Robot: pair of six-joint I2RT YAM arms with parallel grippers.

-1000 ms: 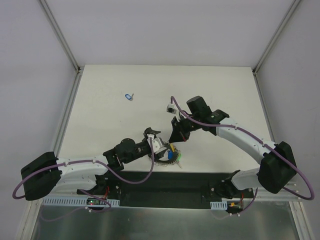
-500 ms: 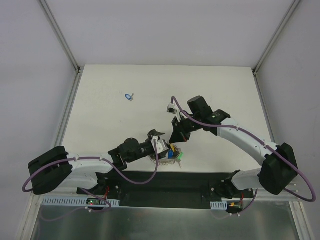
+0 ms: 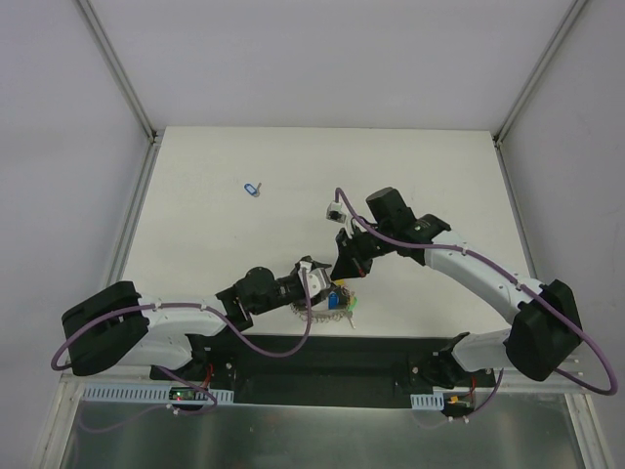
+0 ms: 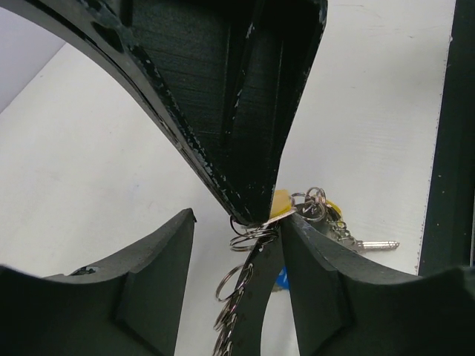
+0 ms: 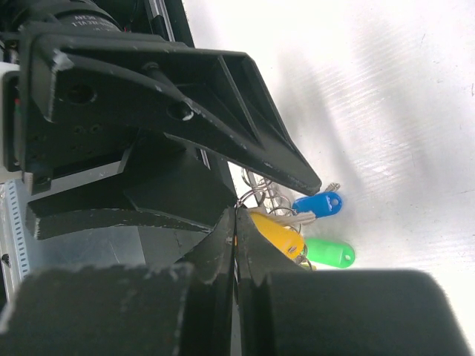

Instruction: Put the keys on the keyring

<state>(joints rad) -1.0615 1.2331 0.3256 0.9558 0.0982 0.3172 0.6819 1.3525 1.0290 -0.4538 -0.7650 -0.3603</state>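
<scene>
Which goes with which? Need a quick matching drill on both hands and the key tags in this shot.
Things:
1 lone blue-tagged key
2 green tag
3 right hand
4 left hand

Place or state:
A shut
B open, fingers either side of the ring
C lying alone, far from both hands
D next to the yellow tag

Pairs: 1-C, 2-D, 3-A, 4-B
</scene>
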